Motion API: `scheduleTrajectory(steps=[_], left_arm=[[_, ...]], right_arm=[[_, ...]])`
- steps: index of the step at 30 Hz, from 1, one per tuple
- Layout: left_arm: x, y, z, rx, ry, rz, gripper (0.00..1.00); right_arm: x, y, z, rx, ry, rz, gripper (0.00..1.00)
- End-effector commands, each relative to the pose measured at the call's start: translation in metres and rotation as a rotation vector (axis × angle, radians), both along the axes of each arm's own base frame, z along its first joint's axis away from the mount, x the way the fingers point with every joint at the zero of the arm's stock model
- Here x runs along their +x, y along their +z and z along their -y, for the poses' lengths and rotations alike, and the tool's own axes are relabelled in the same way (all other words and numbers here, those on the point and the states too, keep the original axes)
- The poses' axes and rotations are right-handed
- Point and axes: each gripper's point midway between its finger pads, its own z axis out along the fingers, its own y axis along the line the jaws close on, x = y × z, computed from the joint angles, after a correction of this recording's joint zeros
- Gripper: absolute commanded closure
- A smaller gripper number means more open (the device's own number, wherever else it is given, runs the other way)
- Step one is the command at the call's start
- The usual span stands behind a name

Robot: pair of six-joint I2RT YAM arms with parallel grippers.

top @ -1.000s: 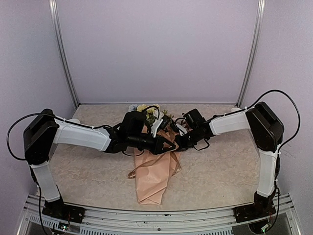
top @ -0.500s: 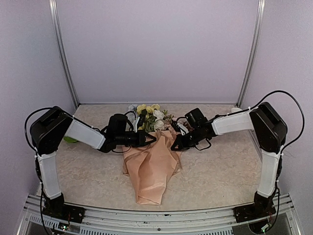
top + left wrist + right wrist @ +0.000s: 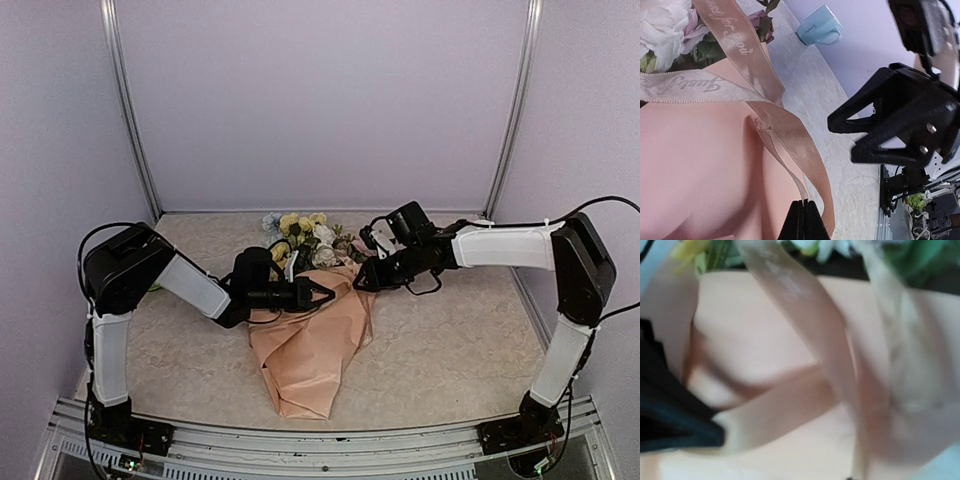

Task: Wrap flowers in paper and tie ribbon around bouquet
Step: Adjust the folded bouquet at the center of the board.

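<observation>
Pale blue, a mug [image 3: 819, 27] is sitting on the marbled beige table [image 3: 450, 340], upper middle of the left wrist view. The left gripper [image 3: 328, 294], pressed together, is pinching a strand of lettered tan ribbon [image 3: 765, 75]; the right gripper [image 3: 359, 283], jaws spread, is hanging empty just beside it. Mid-frame overhead, the peach-pink paper bouquet [image 3: 305, 360] is lying lengthwise top to bottom, pastel flowers [image 3: 300, 228] pointing toward the top edge, tip toward the bottom.

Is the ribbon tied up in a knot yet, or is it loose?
Loose. The ribbon drapes in open strands across the paper, no knot showing; the shut left pincer pinches one strand.
</observation>
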Motion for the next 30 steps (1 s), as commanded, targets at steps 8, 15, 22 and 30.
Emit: scheduleTrajectory(steps=[8,15,22,30], left_arm=[[0.003,-0.008,0.006,-0.043,-0.008,-0.032,1.00],[0.005,-0.009,0.004,-0.043,-0.004,-0.034,1.00],[0.006,-0.009,0.003,-0.042,-0.003,-0.030,1.00],[0.005,-0.006,0.003,-0.051,-0.010,-0.027,1.00]], right_arm=[[-0.091,0.087,-0.089,0.036,0.211,0.132,0.02],[-0.185,0.045,-0.152,-0.013,0.432,-0.024,0.09],[-0.213,0.012,-0.186,-0.159,0.520,-0.040,0.13],[-0.190,0.012,-0.157,-0.303,0.308,-0.016,0.13]])
